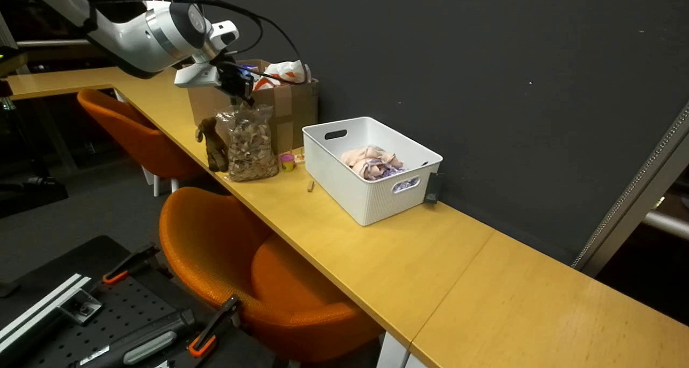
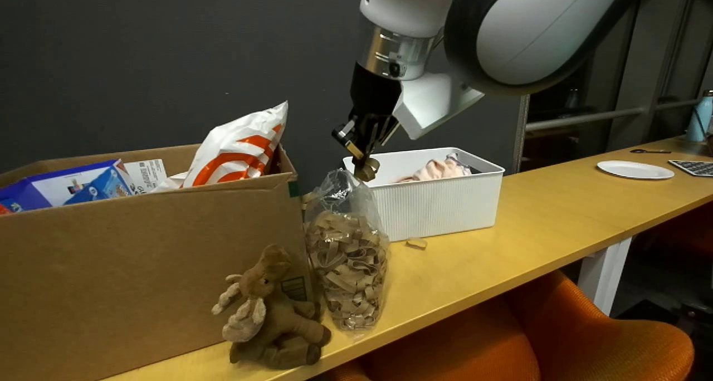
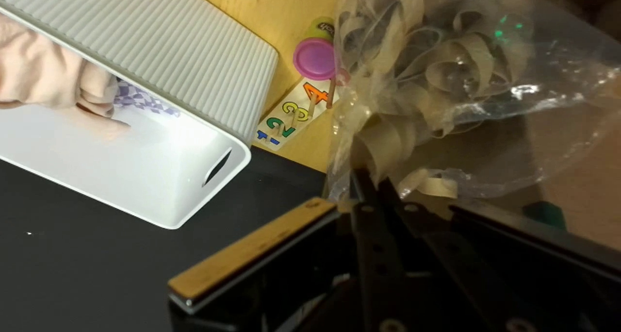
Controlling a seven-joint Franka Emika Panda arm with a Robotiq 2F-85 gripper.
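Observation:
My gripper [image 2: 363, 159] points down just over the mouth of a clear plastic bag [image 2: 348, 269] filled with brown band-like strips. Its fingertips are together on one curled brown strip [image 2: 366, 172], which hangs at the tips. In the wrist view that tan strip [image 3: 385, 140] shows right at the ends of the dark fingers, with the bag [image 3: 465, 79] behind and around it. Whether the strip touches the bag's plastic, I cannot tell. The bag [image 1: 251, 153] stands upright on the table in both exterior views.
A white bin [image 1: 344, 188] holds pinkish cloth. Behind the bag stands a cardboard box [image 2: 150, 275] with packages. A plush moose [image 2: 278, 320], a small purple-lidded tub [image 3: 315, 58], a number strip [image 3: 291, 116] and a loose brown strip [image 2: 416, 243] lie close by.

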